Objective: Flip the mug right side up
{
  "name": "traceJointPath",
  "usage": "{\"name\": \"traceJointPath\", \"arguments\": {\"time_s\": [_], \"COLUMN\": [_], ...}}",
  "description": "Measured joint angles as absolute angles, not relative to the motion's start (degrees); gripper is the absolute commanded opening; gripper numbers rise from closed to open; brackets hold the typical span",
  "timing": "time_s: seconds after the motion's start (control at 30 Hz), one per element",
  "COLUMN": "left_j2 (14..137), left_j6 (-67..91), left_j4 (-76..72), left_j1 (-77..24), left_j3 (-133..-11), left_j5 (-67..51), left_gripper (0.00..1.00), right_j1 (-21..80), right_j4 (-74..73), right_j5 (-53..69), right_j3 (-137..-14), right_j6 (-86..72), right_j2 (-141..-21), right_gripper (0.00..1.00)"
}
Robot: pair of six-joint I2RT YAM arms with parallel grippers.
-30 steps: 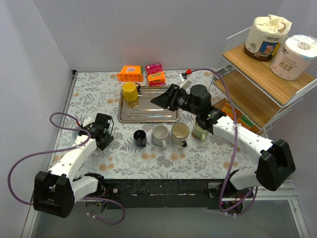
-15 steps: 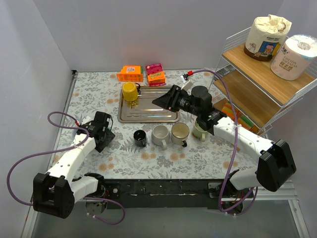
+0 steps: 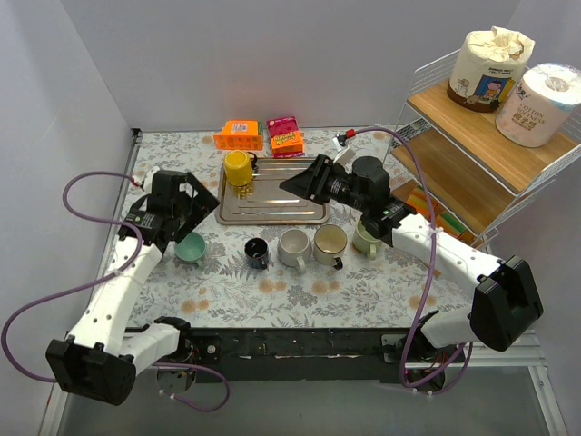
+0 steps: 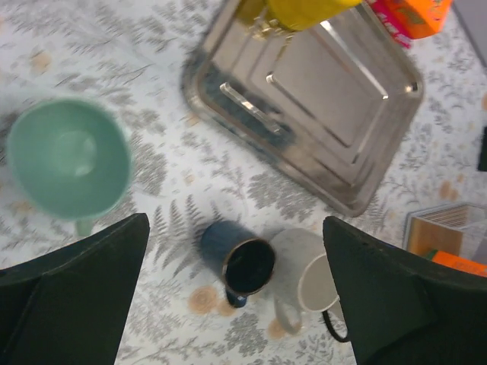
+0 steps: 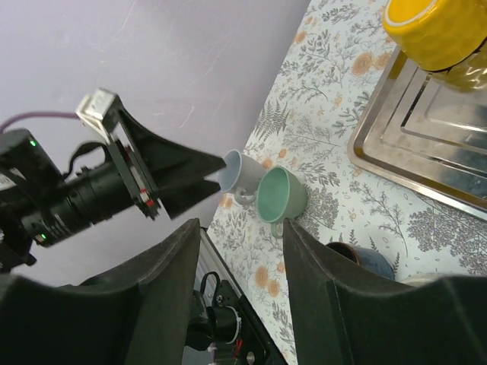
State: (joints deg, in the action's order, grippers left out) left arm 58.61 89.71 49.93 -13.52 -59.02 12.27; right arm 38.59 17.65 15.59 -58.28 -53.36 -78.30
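Observation:
A green mug (image 3: 190, 246) stands mouth up on the flowered cloth, left of the tray; it also shows in the left wrist view (image 4: 68, 160) and the right wrist view (image 5: 280, 194). My left gripper (image 3: 186, 213) hangs above and just behind it, jaws wide open and empty (image 4: 236, 228). A yellow mug (image 3: 239, 168) sits bottom up on the far left corner of the steel tray (image 3: 290, 211). My right gripper (image 3: 304, 179) hovers over the tray, right of the yellow mug, open with nothing between its fingers (image 5: 242, 236).
In a row near the tray's front stand a dark blue mug (image 3: 257, 252), a white mug (image 3: 293, 246), a cream mug (image 3: 329, 242) and a pale green mug (image 3: 367, 241). A greyish mug (image 5: 242, 171) stands beside the green one. Two snack boxes (image 3: 239, 135) lie at the back; a wire shelf (image 3: 472, 154) stands at the right.
My left gripper has opened wide and lifted back and away from the table. The green mug it covered now stands free. The right arm has barely moved.

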Motion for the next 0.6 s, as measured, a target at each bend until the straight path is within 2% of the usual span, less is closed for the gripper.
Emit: {"name": "traceJointPath", "arguments": {"time_s": [0.17,0.2,0.43,0.6], "left_j2": [71.4,74.3,97.9,106.7], "left_j6": [82.7,81.2,68.8,63.9], "left_j4": [40.0,38.6,28.2,23.7], "left_j1": [-13.5,-13.5,-13.5,-13.5], "left_j3": [-67.1,-68.4,-78.7,-81.8], "left_j5": [7.7,7.4,5.5,6.9], "left_gripper": [0.98,0.98,0.98,0.98], "right_j1": [37.8,37.6,37.1,36.5], "right_j4": [14.8,13.8,3.7,-0.7], "right_j5": [16.1,16.1,14.5,11.9], "right_j3": [-58.3,-58.3,-58.5,-58.4], "right_j6": [-51.7,-50.9,-44.8,-42.4], "right_j2": [-78.3,-78.3,-77.3,-73.5], "right_gripper": [0.72,0.79,0.80,0.80]}}
